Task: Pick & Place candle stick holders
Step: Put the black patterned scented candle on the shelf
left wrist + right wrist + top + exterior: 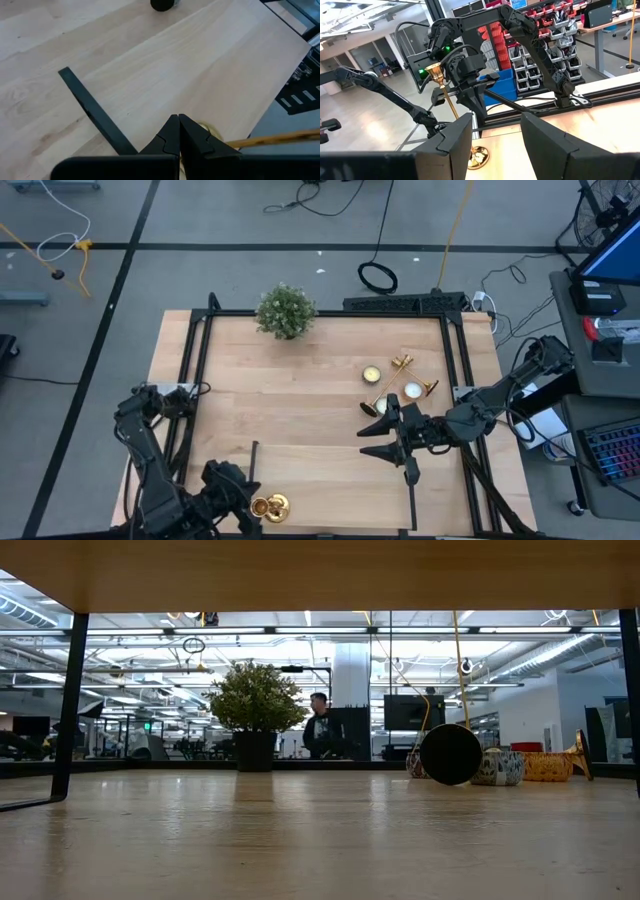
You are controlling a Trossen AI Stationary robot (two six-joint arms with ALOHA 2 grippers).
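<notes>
**Brass lying sideways behind my right pincer**

Two candle stick holders [400, 380] lie tipped over on the wooden table [300, 400], close together near its right side. My right pincer [377, 432] hovers just nearer the front edge than they are. Its fingers stand apart with nothing between them, and they point leftward, away from the pair. This arm is plainly the nearer one.

Their stems run slantwise across the boards, one round base turned to the left and the other toward the right rail. I judge the wrist must swing round and cross a stem at right angles.

The third holder [268, 506] stands upright at the front edge, cup up. My left pincer [243, 502] is pressed shut beside its base. I cannot tell if it nips the rim.
</notes>
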